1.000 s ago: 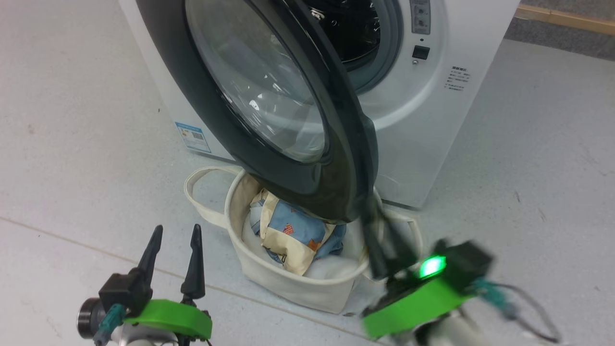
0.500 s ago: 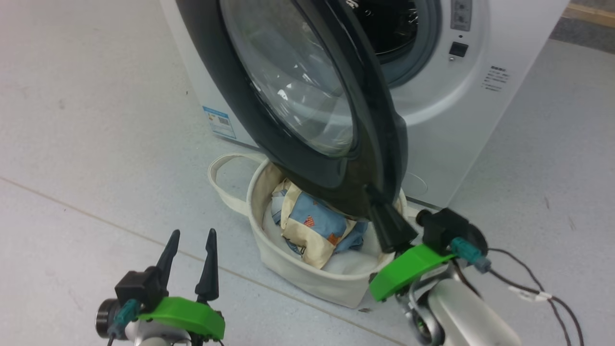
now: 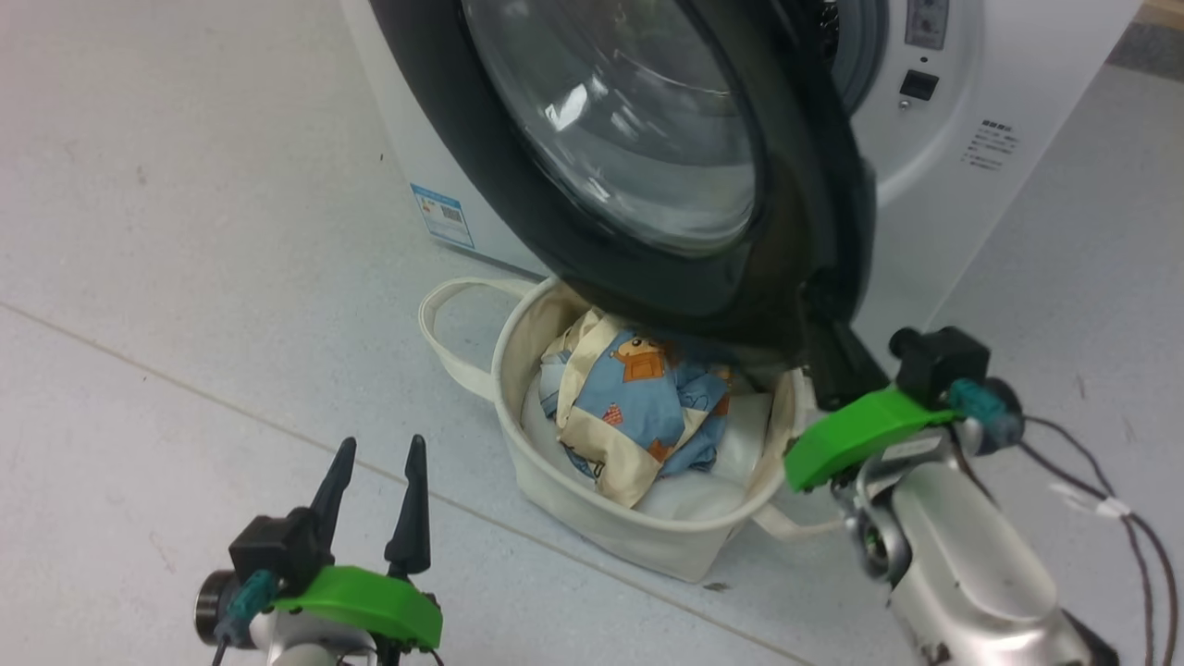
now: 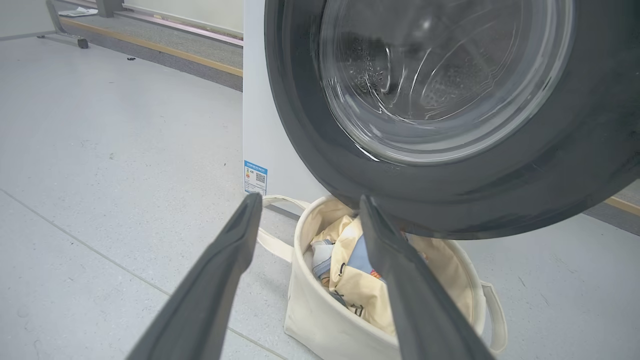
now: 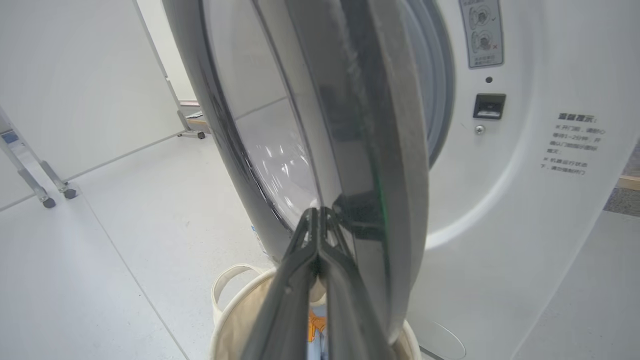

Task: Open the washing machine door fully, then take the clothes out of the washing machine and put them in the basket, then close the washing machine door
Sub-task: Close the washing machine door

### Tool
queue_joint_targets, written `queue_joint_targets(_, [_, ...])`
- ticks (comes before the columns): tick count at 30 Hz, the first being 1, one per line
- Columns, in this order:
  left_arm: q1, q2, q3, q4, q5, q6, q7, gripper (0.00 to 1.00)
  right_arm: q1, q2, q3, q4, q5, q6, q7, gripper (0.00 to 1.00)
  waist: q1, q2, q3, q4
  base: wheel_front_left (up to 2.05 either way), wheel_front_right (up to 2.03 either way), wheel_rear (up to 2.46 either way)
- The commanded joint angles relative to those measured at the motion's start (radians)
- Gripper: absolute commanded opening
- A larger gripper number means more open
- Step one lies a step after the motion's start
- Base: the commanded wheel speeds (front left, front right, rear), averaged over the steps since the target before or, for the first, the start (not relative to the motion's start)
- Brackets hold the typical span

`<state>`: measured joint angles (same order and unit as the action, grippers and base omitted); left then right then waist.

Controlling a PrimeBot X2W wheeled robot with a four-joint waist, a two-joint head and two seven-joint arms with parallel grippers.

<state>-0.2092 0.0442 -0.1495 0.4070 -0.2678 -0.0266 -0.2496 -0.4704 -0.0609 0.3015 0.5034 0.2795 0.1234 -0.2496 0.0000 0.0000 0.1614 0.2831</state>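
Note:
The washing machine door (image 3: 647, 240) stands partly open, its black ring hanging over the basket (image 3: 647, 541). The clothes (image 3: 638, 407), blue with orange bears, lie inside the basket on white stuffing. My right gripper (image 3: 823, 338) is shut, with its tips against the door's lower edge. In the right wrist view the closed fingers (image 5: 300, 270) meet at the door's face (image 5: 350, 100), beside the washing machine (image 5: 525, 225). My left gripper (image 3: 381, 453) hangs open and empty at the lower left. In the left wrist view it (image 4: 307, 200) faces the basket (image 4: 320, 320) and door (image 4: 450, 200).
The white washing machine (image 3: 934, 185) stands on a pale grey floor, with a blue sticker (image 3: 442, 215) low on its front. A basket handle (image 3: 444, 333) loops out to the left. Cables (image 3: 1124, 518) trail from my right wrist. A wheeled metal frame (image 5: 50, 197) stands far left.
The head camera has shifted. My right gripper has shut and moved down against the door's lower edge. The door now covers more of the drum opening. The left gripper stays open.

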Motion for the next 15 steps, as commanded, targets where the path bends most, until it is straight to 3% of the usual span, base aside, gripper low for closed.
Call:
queue_joint_targets(1, [-0.046, 0.006, 0.023, -0.035, -0.014, 0.008, -0.012, 1.00, -0.060, 0.011, -0.023, -0.010, -0.014, 0.007, -0.012, 0.00, 0.0000, 0.0000, 0.012, 0.003, 0.00, 0.00, 0.00])
queue_joint_targets(15, [-0.085, 0.006, -0.022, -0.035, -0.049, 0.025, -0.012, 1.00, -0.234, 0.011, -0.271, 0.106, -0.159, 0.007, -0.012, 0.00, 0.0000, 0.0000, 0.098, 0.039, 0.00, 0.00, 0.00])
